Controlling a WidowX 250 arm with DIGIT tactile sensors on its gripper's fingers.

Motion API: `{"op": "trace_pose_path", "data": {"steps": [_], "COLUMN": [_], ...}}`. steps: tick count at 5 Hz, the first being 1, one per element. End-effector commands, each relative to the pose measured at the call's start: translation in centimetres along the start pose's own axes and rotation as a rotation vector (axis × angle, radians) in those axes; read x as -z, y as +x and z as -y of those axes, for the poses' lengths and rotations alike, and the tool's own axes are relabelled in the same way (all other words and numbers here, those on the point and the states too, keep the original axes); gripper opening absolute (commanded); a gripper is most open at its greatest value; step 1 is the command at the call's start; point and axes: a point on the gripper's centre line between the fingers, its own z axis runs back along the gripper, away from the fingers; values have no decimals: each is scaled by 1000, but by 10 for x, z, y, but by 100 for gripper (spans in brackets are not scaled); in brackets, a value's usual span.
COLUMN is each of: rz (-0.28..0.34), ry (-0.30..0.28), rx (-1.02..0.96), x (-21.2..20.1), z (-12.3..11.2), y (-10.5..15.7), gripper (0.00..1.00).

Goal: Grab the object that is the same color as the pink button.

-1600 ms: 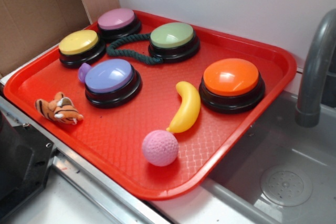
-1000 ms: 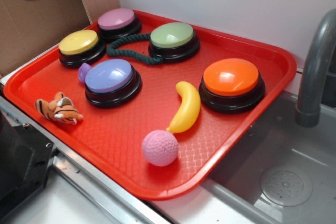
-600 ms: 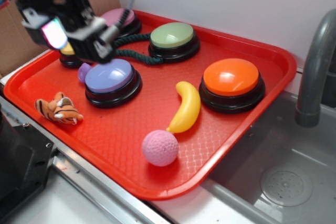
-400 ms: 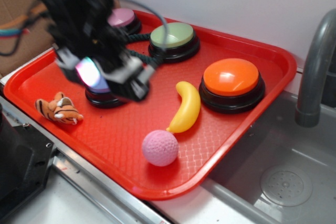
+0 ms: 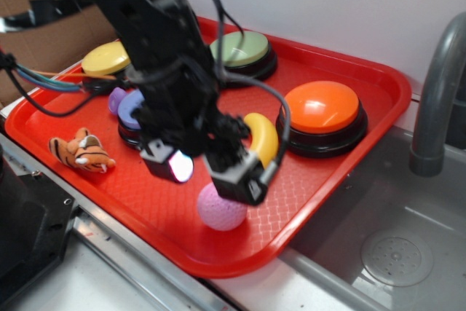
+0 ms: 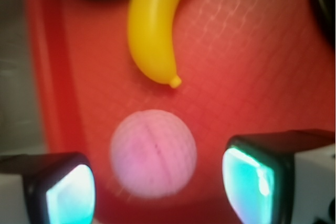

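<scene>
The pink dimpled ball (image 5: 220, 213) (image 6: 153, 153) lies near the front edge of the red tray (image 5: 380, 78). My gripper (image 5: 204, 174) (image 6: 163, 184) hovers open just above it. In the wrist view the ball sits between the two fingertips (image 6: 256, 177) with a gap on each side, touching neither. The pink button is hidden behind my arm in the exterior view.
A yellow banana (image 5: 263, 136) (image 6: 152, 30) lies just beyond the ball. On the tray are orange (image 5: 320, 107), green (image 5: 244, 47), yellow (image 5: 105, 56) and lavender-blue (image 5: 131, 107) buttons, a purple piece (image 5: 115, 98) and a tiger toy (image 5: 80, 152). A faucet (image 5: 437, 92) and sink stand to the right.
My arm came into view from the upper left, swept across the tray toward the front and came down over the pink ball. Nothing on the tray has moved.
</scene>
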Motion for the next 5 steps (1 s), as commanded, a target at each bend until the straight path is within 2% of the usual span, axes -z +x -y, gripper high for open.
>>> {"op": "trace_pose_path", "data": {"steps": [1, 2, 3, 4, 5], "rz": [-30, -6, 37, 37, 85], "ry": [29, 43, 104, 151, 185], "rx": [-12, 10, 57, 97, 53], "x": [15, 9, -19, -49, -96], "z": [17, 19, 9, -7, -49], "y": [5, 2, 6, 13, 21], "gripper": [8, 0, 0, 0, 0]}}
